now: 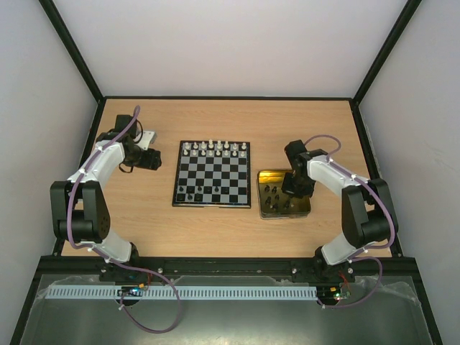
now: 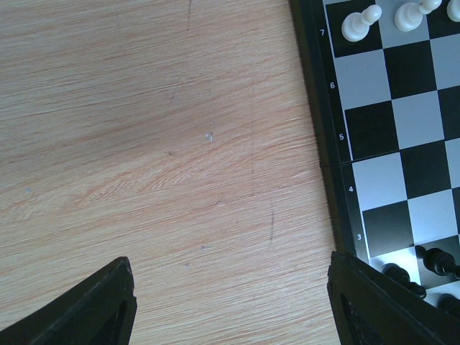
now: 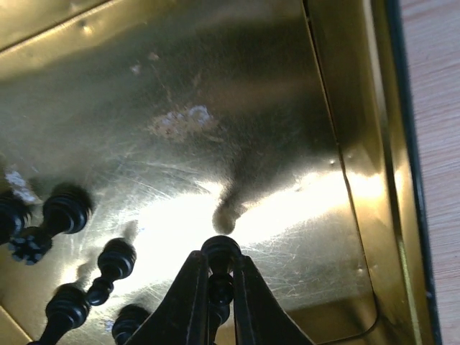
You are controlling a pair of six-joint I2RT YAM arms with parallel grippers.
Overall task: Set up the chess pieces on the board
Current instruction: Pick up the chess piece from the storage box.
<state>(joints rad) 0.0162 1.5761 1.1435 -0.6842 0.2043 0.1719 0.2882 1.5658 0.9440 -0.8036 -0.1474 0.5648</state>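
The board (image 1: 213, 205) lies mid-table. White chess pieces (image 1: 215, 149) fill its far rows, and a few black ones (image 1: 192, 192) stand at its near left. My right gripper (image 3: 221, 257) is down inside the yellow-lined tin (image 3: 215, 93), shut on a black chess piece (image 3: 221, 248) whose round base pokes out past the fingertips. Other black pieces (image 3: 66, 208) lie loose in the tin to its left. My left gripper (image 2: 230, 262) hangs open over bare wood just left of the board's rim (image 2: 316, 108), holding nothing.
The tin (image 1: 284, 215) sits right of the board, close to its edge. In the left wrist view, white pawns (image 2: 359, 25) stand at the top and black pieces (image 2: 435, 259) near the right finger. Black frame posts and pale walls enclose the table.
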